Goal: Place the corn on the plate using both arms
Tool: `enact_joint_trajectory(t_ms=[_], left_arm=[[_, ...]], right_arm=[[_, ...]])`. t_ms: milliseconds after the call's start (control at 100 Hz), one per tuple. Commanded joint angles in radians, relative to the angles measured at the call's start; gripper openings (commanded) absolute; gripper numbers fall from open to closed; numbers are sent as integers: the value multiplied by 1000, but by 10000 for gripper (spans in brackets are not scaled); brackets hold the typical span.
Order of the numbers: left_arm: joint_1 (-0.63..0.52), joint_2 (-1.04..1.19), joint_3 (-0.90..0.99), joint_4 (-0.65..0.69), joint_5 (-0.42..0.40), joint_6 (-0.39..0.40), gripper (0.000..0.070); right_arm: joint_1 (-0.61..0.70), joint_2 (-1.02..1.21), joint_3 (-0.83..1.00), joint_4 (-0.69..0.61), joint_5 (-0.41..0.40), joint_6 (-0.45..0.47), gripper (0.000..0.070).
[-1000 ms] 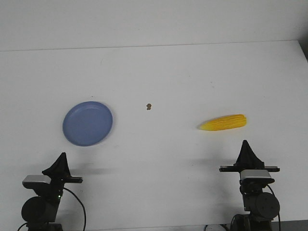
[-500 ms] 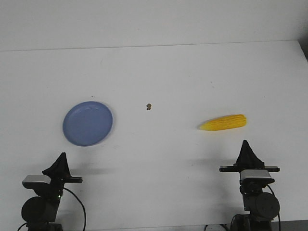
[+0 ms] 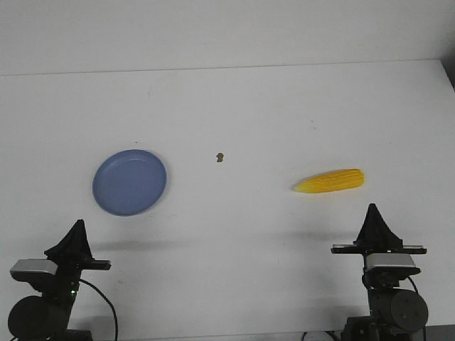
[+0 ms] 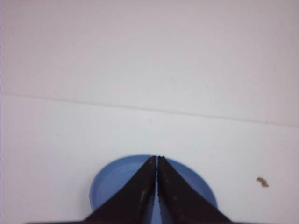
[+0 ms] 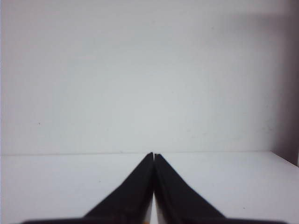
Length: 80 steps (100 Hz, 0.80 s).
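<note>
The yellow-orange corn (image 3: 330, 181) lies on its side on the white table at the right, pointed end to the left. The periwinkle-blue plate (image 3: 129, 182) sits empty at the left; it also shows in the left wrist view (image 4: 117, 179) behind the fingers. My left gripper (image 3: 77, 226) is shut and empty, near the table's front edge, short of the plate. My right gripper (image 3: 371, 209) is shut and empty, just in front of the corn and a little to its right. The corn barely shows at the bottom edge of the right wrist view, where the gripper (image 5: 153, 154) points at the wall.
A small brown crumb (image 3: 220, 157) lies on the table between plate and corn; it also shows in the left wrist view (image 4: 262, 182). The table's back edge meets a white wall. A dark edge stands at the far right (image 3: 449, 71).
Both arms have risen a little, almost straight up. Corn and plate have not moved.
</note>
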Motion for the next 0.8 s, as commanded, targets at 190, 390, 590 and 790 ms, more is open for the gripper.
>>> enact_joint_trajectory(t_ms=[190,390,590,790], left_arm=[[2,291,391,-336,-1,-60,15],[2,541,649,-528,-1,42,15],[2,657,745,-565,0,41,15],[2,661,746,-567,0,36,15]], right_arm=[[1,203,333,-365,7,-3,3],[1,416,568,-658,6,-5,3],[15,528,668,-722,-13,7,3],[18,532,669,-729,-16,6,3]])
